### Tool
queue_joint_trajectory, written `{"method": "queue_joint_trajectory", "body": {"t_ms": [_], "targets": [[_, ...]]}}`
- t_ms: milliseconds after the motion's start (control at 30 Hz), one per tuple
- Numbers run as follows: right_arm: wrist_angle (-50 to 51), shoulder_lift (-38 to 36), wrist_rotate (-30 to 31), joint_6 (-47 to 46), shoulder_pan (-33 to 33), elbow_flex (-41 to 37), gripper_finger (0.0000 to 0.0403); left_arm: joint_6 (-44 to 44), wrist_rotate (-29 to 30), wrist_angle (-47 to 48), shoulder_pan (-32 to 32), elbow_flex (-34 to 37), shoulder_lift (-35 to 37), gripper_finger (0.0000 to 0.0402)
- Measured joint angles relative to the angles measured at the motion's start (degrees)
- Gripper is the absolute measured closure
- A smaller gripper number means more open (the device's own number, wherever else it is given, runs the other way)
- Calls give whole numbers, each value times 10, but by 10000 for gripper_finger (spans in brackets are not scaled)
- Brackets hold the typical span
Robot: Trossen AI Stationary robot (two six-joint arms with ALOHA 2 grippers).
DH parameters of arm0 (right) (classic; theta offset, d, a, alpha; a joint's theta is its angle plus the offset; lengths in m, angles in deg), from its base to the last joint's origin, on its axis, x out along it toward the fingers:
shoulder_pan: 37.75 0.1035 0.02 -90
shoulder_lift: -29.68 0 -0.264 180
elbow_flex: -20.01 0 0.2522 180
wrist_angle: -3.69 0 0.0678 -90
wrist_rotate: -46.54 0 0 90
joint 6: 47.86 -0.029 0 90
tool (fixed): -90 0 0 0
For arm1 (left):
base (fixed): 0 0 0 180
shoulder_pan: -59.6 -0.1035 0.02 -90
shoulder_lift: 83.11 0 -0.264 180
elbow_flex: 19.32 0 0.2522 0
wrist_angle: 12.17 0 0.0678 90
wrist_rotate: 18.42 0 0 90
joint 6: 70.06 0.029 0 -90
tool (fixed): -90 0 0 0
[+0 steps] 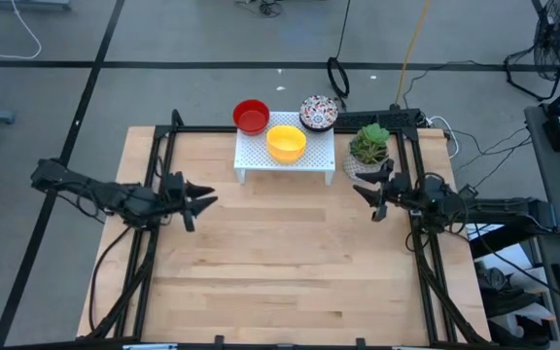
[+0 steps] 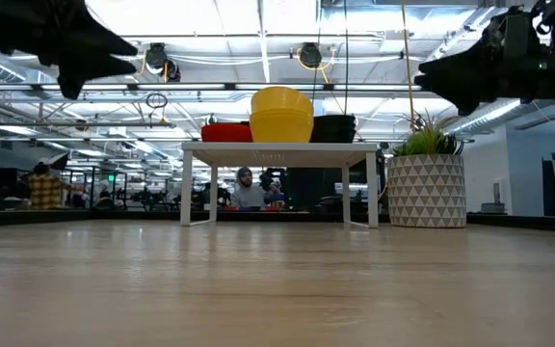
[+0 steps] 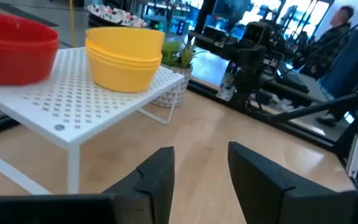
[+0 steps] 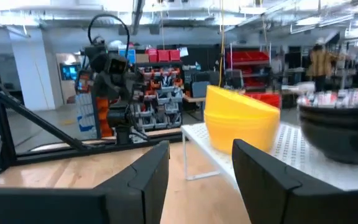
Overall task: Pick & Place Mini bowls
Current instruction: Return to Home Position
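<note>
Three stacks of mini bowls stand on a white perforated stand [image 1: 285, 158] at the table's far middle: red [image 1: 251, 116], yellow [image 1: 286, 142], and floral-patterned with a dark outside [image 1: 319, 112]. The low view shows the yellow stack [image 2: 281, 113] tallest, the red [image 2: 225, 131] left of it. My left gripper [image 1: 209, 201] hovers open above the table's left part, pointing right; the stand's yellow stack [image 3: 124, 56] and red stack [image 3: 14, 48] lie ahead of it. My right gripper [image 1: 362, 191] hovers open at the right, pointing left, beside the yellow stack [image 4: 241, 124] and floral stack [image 4: 340, 127].
A white patterned pot with a green plant [image 1: 368, 151] stands right of the stand, close to my right gripper. A black frame [image 1: 154, 185] runs along the table's left, right and far sides. The wooden tabletop [image 1: 290, 262] spreads between the arms and toward the near edge. People show in the room behind.
</note>
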Motion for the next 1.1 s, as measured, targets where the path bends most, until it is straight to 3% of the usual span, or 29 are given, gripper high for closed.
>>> {"method": "queue_joint_trajectory", "body": {"t_ms": [167, 400, 700, 867, 1100], "targets": [[-55, -1, 0, -20, 0, -33, 237, -5, 0, -85, 0, 60, 0, 250], [-48, 0, 0, -34, 0, -39, 237, -9, 0, -180, -1, 125, 0, 250], [-24, 0, 14, -35, 0, -40, 238, -14, 3, -233, -1, 181, 0, 250], [19, 0, 72, -46, 0, -40, 238, -15, 37, -221, -1, 181, 0, 250], [55, 0, 121, -56, 0, -40, 242, 34, 140, -220, -1, 180, 0, 250]]}}
